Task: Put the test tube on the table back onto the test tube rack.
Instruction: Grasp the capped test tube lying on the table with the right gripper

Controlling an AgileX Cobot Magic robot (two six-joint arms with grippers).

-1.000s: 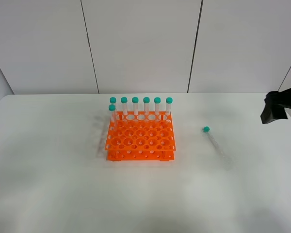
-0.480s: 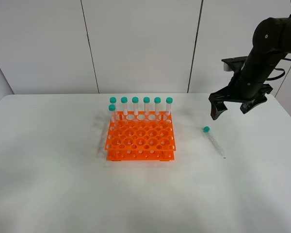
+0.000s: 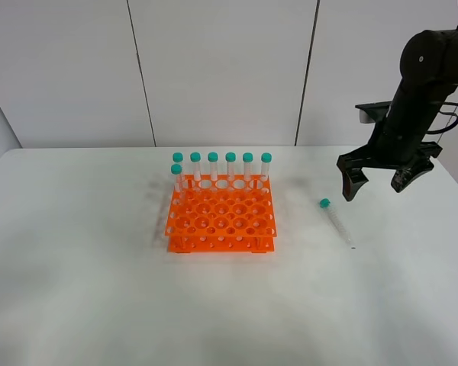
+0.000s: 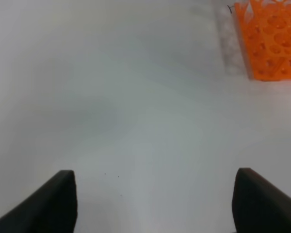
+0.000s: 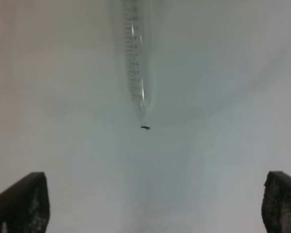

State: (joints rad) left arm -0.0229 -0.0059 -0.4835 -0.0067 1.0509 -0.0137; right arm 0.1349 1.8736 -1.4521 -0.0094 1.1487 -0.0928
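A clear test tube (image 3: 337, 223) with a teal cap lies flat on the white table (image 3: 76, 290), right of the orange test tube rack (image 3: 221, 217). Several capped tubes stand in the rack's back row and back left corner. My right gripper (image 3: 378, 183) is open and empty, above and slightly behind the lying tube. The right wrist view shows the tube's pointed tip (image 5: 138, 90) ahead, between the open fingers (image 5: 19, 201). My left gripper (image 4: 153, 204) is open over bare table, with a rack corner (image 4: 271, 41) ahead. The left arm is out of the high view.
A pale panelled wall (image 3: 214, 69) rises behind the table's back edge. The rack stands near the table's middle.
My right arm has swung in from the right edge to above the lying tube, then shifted a little right. Tube and rack have not moved.
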